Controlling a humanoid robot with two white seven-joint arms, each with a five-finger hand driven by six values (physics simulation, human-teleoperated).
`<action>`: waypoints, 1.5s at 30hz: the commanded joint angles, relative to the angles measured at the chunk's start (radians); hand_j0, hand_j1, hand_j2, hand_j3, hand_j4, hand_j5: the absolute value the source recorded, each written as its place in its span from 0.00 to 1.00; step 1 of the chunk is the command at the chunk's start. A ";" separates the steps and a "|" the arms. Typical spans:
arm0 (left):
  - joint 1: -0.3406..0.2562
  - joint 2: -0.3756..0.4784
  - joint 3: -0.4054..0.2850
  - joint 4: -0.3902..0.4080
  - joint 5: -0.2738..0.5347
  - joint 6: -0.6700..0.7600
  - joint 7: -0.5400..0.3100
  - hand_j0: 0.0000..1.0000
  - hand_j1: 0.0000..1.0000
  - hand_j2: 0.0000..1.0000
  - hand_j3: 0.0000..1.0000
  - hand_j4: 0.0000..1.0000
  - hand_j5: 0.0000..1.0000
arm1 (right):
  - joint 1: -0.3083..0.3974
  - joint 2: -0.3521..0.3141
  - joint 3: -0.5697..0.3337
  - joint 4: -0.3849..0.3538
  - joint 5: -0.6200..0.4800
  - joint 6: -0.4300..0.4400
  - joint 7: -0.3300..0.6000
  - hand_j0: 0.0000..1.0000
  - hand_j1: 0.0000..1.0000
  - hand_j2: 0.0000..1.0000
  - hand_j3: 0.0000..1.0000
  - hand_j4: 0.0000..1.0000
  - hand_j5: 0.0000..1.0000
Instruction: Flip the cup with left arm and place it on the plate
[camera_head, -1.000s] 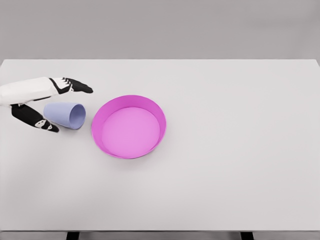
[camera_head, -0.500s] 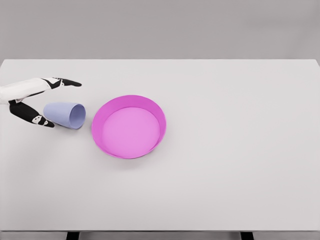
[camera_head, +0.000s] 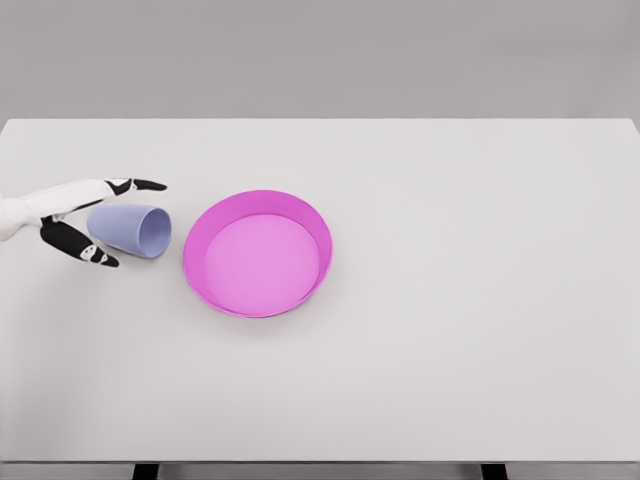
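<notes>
The pale lavender plastic cup (camera_head: 132, 229) is lying on its side on the white bench (camera_head: 450, 300), just left of the round magenta plate (camera_head: 258, 253). The left robot hand (camera_head: 75, 215) is bracketing the cup's closed end, fingers spread, gripping nothing.

text: none readable | labels: none | numbers: none | signs: none on any surface

You see a wide white surface (camera_head: 450, 330) carrying a pale blue cup (camera_head: 131, 229) lying on its side between the spread fingers (camera_head: 88, 251), its mouth facing a round pink plate (camera_head: 257, 252) just beyond the fingertips, near the cup.
</notes>
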 joint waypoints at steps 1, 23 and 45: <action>0.000 -0.022 0.002 0.052 -0.023 0.002 0.000 1.00 1.00 1.00 1.00 1.00 1.00 | 0.000 0.000 0.000 0.000 0.000 0.000 0.000 1.00 1.00 1.00 1.00 1.00 1.00; -0.023 -0.062 0.000 0.046 -0.093 0.002 0.000 1.00 1.00 1.00 1.00 1.00 1.00 | 0.000 0.000 0.000 0.000 0.000 0.000 0.000 1.00 1.00 1.00 1.00 1.00 1.00; -0.008 -0.048 0.011 -0.023 -0.087 0.051 0.000 0.63 0.63 0.63 0.63 0.63 0.63 | 0.000 0.000 0.000 0.000 0.000 0.000 0.000 1.00 1.00 1.00 1.00 1.00 1.00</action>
